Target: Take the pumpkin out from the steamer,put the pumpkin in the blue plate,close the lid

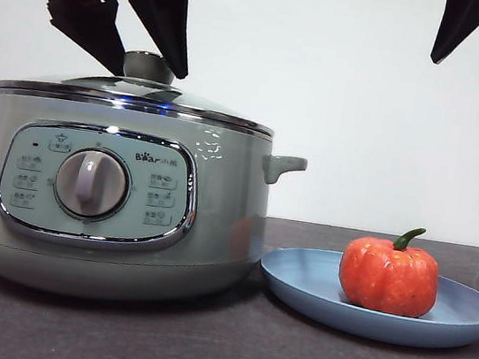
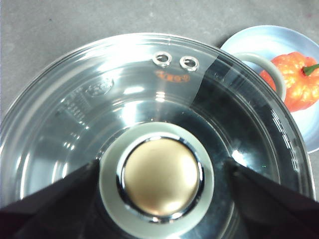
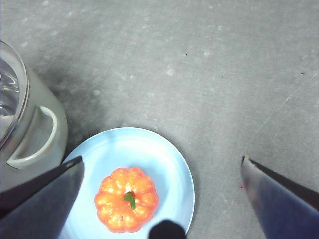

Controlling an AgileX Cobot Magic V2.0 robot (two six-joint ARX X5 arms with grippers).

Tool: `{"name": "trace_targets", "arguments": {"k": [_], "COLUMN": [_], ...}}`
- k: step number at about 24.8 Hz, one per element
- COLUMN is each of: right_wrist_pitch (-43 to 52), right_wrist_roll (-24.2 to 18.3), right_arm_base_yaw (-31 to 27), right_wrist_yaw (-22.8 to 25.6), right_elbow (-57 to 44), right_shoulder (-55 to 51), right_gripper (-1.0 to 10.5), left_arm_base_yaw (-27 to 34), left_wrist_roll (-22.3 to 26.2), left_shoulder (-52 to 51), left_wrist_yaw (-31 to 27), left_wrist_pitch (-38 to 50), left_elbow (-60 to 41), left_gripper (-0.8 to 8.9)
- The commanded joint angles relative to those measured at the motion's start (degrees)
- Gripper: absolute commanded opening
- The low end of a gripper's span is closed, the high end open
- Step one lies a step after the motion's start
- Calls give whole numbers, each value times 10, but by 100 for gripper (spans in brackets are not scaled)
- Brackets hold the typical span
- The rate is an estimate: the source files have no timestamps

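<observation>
Dark grey tabletop (image 1: 215, 355) under a plain white wall, nothing else lying around from what I can see.

Nearest me is the steamer (image 1: 119, 207), dial facing the front camera. The blue plate (image 1: 461, 318) sits just beside it at about 3 o'clock, rim close to the pot's base, maybe touching, hard to tell. The pumpkin (image 1: 388, 275) stands upright on the plate, stem up, so I'd call that part finished.

The lid (image 1: 135, 98) looks seated level on the chrome rim. My left gripper (image 1: 150, 53) hangs right over it with the jaws spread to either side of the knob (image 2: 162, 178). In the wrist view there's a sliver of space each side, so I read them as open and holding nothing, either about to let go fully or just clear.

The right gripper (image 3: 162, 199) hovers high above the plate, jaws wide apart and empty, well clear of the pumpkin.

Open tabletop beyond the plate at 12 o'clock, so straight up looks like the safest exit for both arms.
</observation>
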Motion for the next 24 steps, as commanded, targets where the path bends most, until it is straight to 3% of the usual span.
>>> {"name": "trace_targets", "arguments": {"k": [1, 3, 4, 6, 7, 9, 12, 15, 20, 24], "right_wrist_pitch": [1, 1, 1, -3, -6, 3, 70, 172, 240, 241], "right_wrist_roll": [-3, -5, -5, -5, -5, -6, -6, -6, -5, -5], "right_arm_base_yaw": [2, 2, 2, 2, 2, 2, 10, 13, 13, 13], "right_wrist_yaw": [-5, -50, -69, -92, -94, -106, -102, -101, -102, -101], "right_elbow": [-4, -4, -4, -4, -4, -14, -72, -162, -236, -256], "right_shoulder": [-14, -32, -42, -63, -74, -97, -150, -213, -258, -270], "right_gripper": [594, 569, 497, 259, 129, -21, -17, -17, -17, -17], "left_arm_base_yaw": [-2, -2, -2, -2, -2, -2, -2, -2, -2, -2], "left_wrist_roll": [-14, -16, -16, -16, -15, -15, -13, -14, -14, -30], "left_shoulder": [-23, -48, -62, -100, -124, -169, -240, -340, -457, -531], "left_wrist_yaw": [2, -3, -11, -27, -27, -37, -92, -133, -161, -161], "left_wrist_pitch": [-26, -59, -71, -90, -91, -83, -55, 13, 75, 81], "left_elbow": [14, 20, 20, 20, 20, 20, -4, -108, -254, -328], "left_gripper": [436, 412, 322, 28, -5, -8, -8, -8, -8, -8]}}
